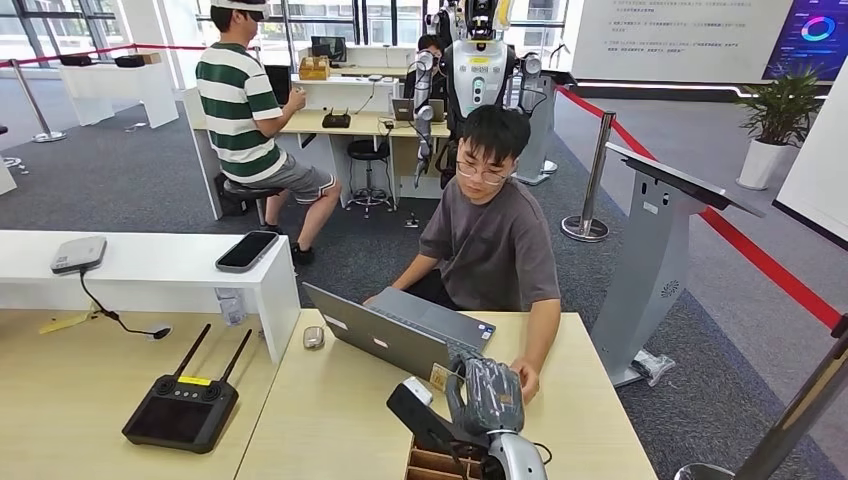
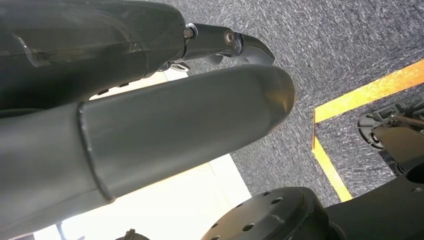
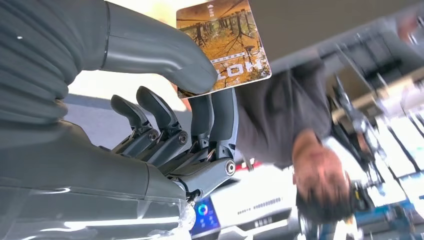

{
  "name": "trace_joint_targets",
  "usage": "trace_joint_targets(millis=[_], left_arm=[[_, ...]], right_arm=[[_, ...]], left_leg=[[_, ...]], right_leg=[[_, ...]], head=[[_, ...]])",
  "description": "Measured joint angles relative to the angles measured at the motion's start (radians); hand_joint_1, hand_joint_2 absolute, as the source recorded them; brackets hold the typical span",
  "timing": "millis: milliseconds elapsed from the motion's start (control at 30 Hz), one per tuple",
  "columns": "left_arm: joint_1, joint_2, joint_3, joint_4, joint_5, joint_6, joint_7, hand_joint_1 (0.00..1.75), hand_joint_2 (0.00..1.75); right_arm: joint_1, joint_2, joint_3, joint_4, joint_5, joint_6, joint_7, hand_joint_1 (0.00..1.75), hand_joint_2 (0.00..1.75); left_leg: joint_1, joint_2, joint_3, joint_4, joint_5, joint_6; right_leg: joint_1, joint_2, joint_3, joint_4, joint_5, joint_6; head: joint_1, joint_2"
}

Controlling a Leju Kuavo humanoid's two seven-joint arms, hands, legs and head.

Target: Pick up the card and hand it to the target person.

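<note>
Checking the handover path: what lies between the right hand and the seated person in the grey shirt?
In the head view, the open laptop stands partly between the right hand, which pinches the card, and the person; the person's own hand rests right beside it.

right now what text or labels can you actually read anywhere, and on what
card pinched in the right hand: large pale letters, shown upside down, apparently "NOH", not certain
white wall panel: lines of print, too small to read
controller: yellow label, too small to read
Nothing else readable.
</note>
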Motion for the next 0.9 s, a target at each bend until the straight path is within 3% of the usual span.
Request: trace_joint_targets(millis=[267, 600, 900], left_arm=[[0.001, -0.001, 0.000, 0.000, -0.008, -0.005, -0.007, 0.00, 0.00], [0.000, -0.006, -0.002, 0.000, -0.014, -0.008, -0.008, 0.00, 0.00], [-0.018, -0.019, -0.003, 0.000, -0.033, -0.017, -0.009, 0.00, 0.00]], right_arm=[[-0.018, -0.030, -0.061, -0.052, 0.049, -0.105, -0.050, 1.50, 1.75], [-0.035, -0.037, -0.086, -0.031, 0.073, -0.128, -0.058, 1.54, 1.75], [-0.100, -0.015, -0.083, 0.192, 0.168, -0.196, -0.076, 1.51, 1.75]], left_leg=[[0.000, 0.000, 0.000, 0.000, 0.000, 0.000], [0.000, 0.000, 0.000, 0.000, 0.000, 0.000], [0.000, -0.001, 0.000, 0.000, 0.000, 0.000]], right_leg=[[0.000, 0.000, 0.000, 0.000, 0.000, 0.000], [0.000, 0.000, 0.000, 0.000, 0.000, 0.000], [0.000, 0.000, 0.000, 0.000, 0.000, 0.000]], head=[[0.000, 0.000], [0.000, 0.000], [0.000, 0.000]])
